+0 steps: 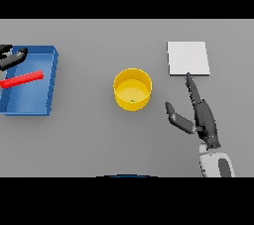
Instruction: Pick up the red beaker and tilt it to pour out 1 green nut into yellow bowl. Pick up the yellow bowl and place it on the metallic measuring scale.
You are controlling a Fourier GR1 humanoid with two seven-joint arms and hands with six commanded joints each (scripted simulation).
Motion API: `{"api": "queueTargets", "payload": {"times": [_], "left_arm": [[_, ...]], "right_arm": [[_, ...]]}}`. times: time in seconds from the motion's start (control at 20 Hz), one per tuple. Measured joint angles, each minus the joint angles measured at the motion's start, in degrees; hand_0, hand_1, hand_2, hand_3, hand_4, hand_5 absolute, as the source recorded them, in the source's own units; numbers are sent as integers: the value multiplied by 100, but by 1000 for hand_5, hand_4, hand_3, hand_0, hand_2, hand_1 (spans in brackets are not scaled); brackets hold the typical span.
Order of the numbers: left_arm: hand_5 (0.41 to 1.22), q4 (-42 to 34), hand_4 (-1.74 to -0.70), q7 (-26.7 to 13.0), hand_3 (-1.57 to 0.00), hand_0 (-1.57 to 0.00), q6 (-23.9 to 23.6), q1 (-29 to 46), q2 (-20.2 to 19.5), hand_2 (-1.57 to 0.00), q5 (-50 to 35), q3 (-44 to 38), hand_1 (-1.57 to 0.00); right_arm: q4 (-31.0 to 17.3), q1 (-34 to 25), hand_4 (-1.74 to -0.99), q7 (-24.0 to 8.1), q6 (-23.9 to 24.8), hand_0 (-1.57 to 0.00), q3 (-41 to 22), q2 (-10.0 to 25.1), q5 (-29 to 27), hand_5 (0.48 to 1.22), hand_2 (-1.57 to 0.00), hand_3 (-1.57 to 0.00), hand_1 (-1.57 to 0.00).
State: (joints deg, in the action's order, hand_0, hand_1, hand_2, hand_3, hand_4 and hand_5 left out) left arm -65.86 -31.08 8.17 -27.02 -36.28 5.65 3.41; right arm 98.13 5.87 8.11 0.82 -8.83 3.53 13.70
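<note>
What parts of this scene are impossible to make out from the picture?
- Left hand: head view, cut off by the left edge, so its grip is unclear.
- Red beaker in the blue bin: its far end runs off the left edge; contents unseen.
- Green speck in the yellow bowl: too small to identify.

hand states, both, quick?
Left hand: over the blue bin, by the red beaker; grip cannot be told.
Right hand: open, empty.

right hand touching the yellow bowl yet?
Apart. The head view shows bare grey table between the right hand, its fingers straight and its thumb spread, and the yellow bowl; the thumb tip stops short of the bowl's rim.
</note>
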Motion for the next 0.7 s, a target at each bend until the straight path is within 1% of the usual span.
{"api": "queueTargets", "payload": {"times": [0.15,0.2,0.25,0.3,0.35,0.4,0.45,0.5,0.55,0.6,0.65,0.7], "left_arm": [[631,104,-783,157,-90,-100,-177,-30,-10,-87,230,70,-91],[631,50,-776,282,-72,-80,-209,-19,9,-69,227,75,-73],[633,48,-778,324,-57,-64,-237,-65,4,-55,227,55,-58],[635,87,-779,385,-45,-51,-263,-102,45,-44,191,23,-46],[644,26,-784,533,-36,-40,-344,-31,91,-35,174,9,-37],[652,-69,-786,652,-29,-32,-360,39,119,-28,83,-41,-29],[657,-168,-793,640,-23,-25,-408,74,174,-22,26,-64,-23],[661,-204,-798,660,-18,-20,-429,95,212,-17,10,-59,-18],[666,-252,-799,671,-14,-16,-417,92,216,-14,-33,-80,-15],[673,-377,-800,649,-11,-13,-437,148,222,-11,-42,-66,-11],[678,-379,-802,599,-9,-10,-445,169,252,-8,-33,-44,-9],[683,-445,-806,520,-7,-8,-435,164,256,-7,-71,-56,-7]], "right_arm": [[-9,-14,-1154,-27,28,1,-5,20,59,657,1,1,1],[-15,-41,-1144,-120,90,1,-29,-19,131,644,1,1,1],[10,-97,-1131,-268,106,1,-51,-28,180,631,1,1,1],[-13,-79,-1115,-458,190,1,-134,22,459,638,1,1,1],[-13,-117,-1087,-386,139,1,-202,78,548,649,1,1,1],[-27,-250,-1080,-287,-27,1,-212,259,553,662,1,1,1],[-86,-384,-1088,-224,-204,1,-290,386,605,665,1,1,1],[-115,-553,-1103,-285,-371,1,-400,557,767,662,1,1,1],[-124,-746,-1122,-434,-477,1,-465,786,997,649,1,1,1],[-245,-1019,-1128,-666,-533,1,-569,970,1325,637,1,1,1],[-288,-1172,-1132,-724,-638,1,-725,1073,1556,631,1,1,1],[-370,-1366,-1137,-650,-717,1,-879,1231,1828,626,1,1,1]]}}
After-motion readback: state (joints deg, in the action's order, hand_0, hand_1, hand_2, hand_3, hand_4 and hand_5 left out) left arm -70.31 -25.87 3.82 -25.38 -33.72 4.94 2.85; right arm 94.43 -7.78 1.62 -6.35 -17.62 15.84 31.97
